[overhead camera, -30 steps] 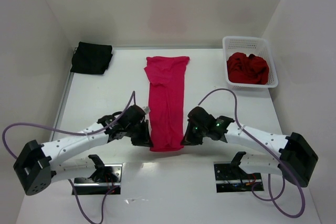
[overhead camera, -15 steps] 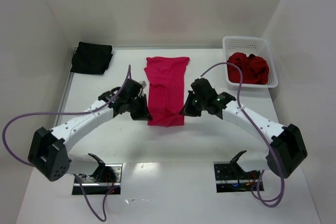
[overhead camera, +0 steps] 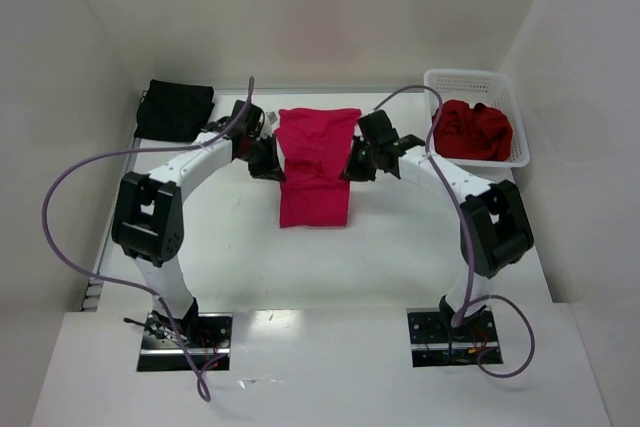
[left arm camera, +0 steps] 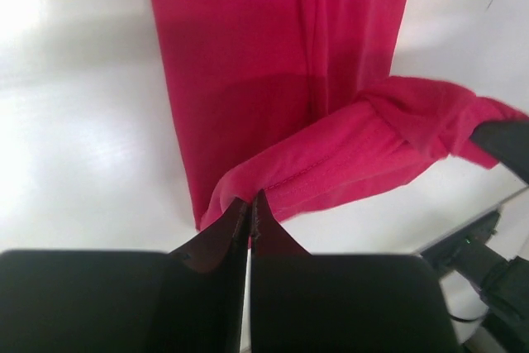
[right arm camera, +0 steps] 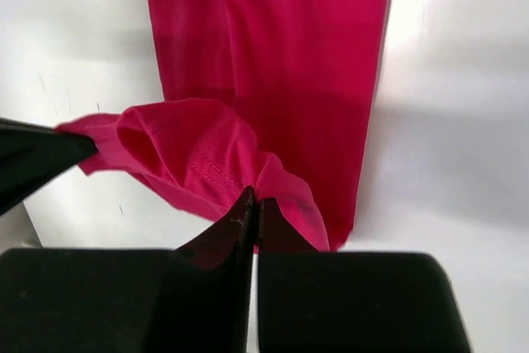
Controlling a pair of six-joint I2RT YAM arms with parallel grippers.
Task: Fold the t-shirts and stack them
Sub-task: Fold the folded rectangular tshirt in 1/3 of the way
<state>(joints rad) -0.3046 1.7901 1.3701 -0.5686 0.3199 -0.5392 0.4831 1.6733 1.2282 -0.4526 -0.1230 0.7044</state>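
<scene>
You have the left gripper point(overhead camera: 268, 162) and the right gripper point(overhead camera: 352, 167) each pressed together on a hem corner of the bright crimson-pink cloth t-shirt point(overhead camera: 313, 192), which lies as a narrow strip in the middle of the white desk point(overhead camera: 400, 237). Held level above the shirt's middle, the hem doubles the cloth back on itself, apparently for a crosswise fold. The folded black cloth t-shirt point(overhead camera: 174, 109) lies at the far left, probably the stack's place. The dark red t-shirts point(overhead camera: 472, 130) lie crumpled in the white plastic lattice basket point(overhead camera: 478, 79). No brand, label or writing shows.
</scene>
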